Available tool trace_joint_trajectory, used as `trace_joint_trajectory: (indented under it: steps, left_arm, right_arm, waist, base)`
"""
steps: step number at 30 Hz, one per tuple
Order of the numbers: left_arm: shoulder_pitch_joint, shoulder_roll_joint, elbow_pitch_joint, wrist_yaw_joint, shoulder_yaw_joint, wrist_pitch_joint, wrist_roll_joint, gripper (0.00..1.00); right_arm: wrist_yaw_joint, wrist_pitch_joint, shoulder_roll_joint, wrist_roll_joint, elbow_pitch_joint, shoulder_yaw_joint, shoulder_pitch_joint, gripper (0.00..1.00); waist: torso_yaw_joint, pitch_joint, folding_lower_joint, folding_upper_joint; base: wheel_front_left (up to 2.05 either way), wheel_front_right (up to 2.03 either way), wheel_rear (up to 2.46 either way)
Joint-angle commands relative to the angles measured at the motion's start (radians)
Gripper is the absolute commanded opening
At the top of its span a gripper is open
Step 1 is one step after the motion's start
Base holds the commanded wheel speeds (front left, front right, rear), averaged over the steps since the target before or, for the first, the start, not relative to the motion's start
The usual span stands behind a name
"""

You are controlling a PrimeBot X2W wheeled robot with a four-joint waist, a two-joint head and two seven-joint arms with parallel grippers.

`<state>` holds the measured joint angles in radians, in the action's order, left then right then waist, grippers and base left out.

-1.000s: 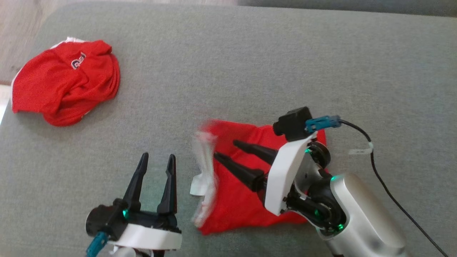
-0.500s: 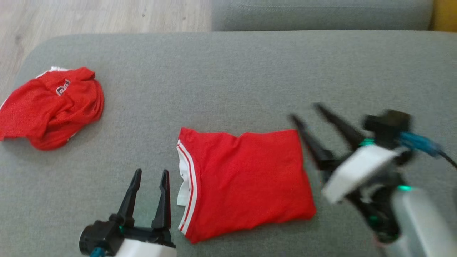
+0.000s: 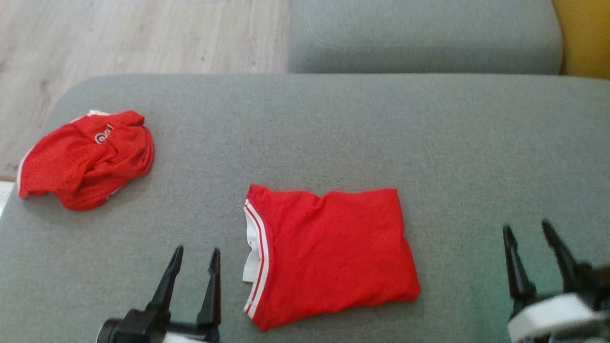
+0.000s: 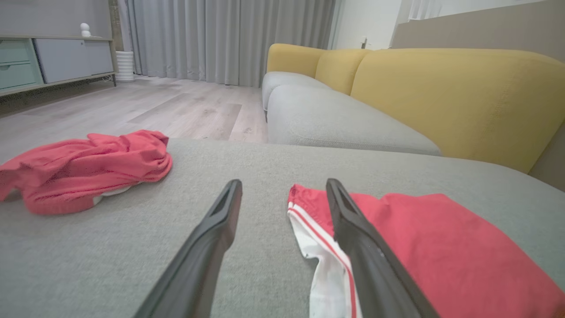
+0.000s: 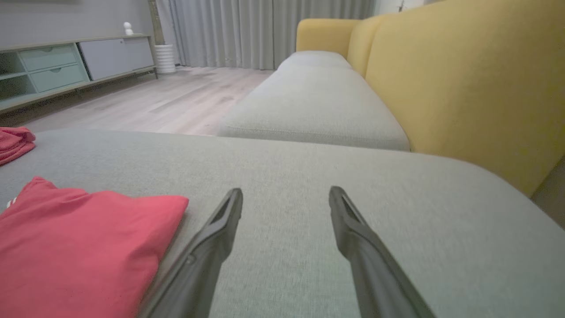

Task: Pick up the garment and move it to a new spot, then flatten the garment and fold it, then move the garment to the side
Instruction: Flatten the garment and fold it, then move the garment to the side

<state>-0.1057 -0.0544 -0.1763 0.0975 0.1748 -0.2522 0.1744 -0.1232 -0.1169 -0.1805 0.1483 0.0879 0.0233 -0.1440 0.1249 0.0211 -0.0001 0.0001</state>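
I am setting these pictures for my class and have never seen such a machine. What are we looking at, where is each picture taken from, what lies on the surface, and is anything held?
This is a wheeled robot with two arms, each ending in a two-fingered tool. The head view looks down from a camera on its head: the left tool shows at the lower left, the right tool at the lower right. The other two pictures come from cameras on the wrists, each looking along that tool's own dark fingers. The surface is a grey cushion of a sofa. A folded red garment with white trim lies between the tools. A crumpled red garment lies farther off on the robot's left. Both tools are open and hold nothing.
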Motion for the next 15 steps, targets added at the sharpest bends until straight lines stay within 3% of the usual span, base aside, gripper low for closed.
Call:
trace_joint_trajectory:
  steps: [1, 6, 15]
  left_arm:
    - [0.012, 0.000, 0.021, 0.003, -0.042, -0.010, -0.006, 1.00]
    - [-0.003, -0.004, -0.004, 0.012, -0.059, -0.010, -0.019, 1.00]
    - [-0.016, -0.004, -0.045, 0.020, -0.088, -0.010, -0.025, 1.00]
  right_arm:
    - [-0.008, -0.028, 0.000, -0.004, -0.018, -0.007, 0.011, 1.00]
    - [-0.008, -0.104, 0.054, -0.037, 0.074, 0.020, -0.034, 1.00]
    - [-0.008, -0.142, 0.086, -0.073, 0.189, 0.009, -0.012, 1.00]
  waist:
    - [0.009, -0.016, 0.0001, -0.0001]
    - [0.003, -0.038, 0.0001, -0.0001]
    - [-0.022, -0.044, 0.0001, -0.0001]
  base:
    - [0.00, 0.00, 0.00]
    - [0.00, 0.00, 0.00]
    - [0.00, 0.00, 0.00]
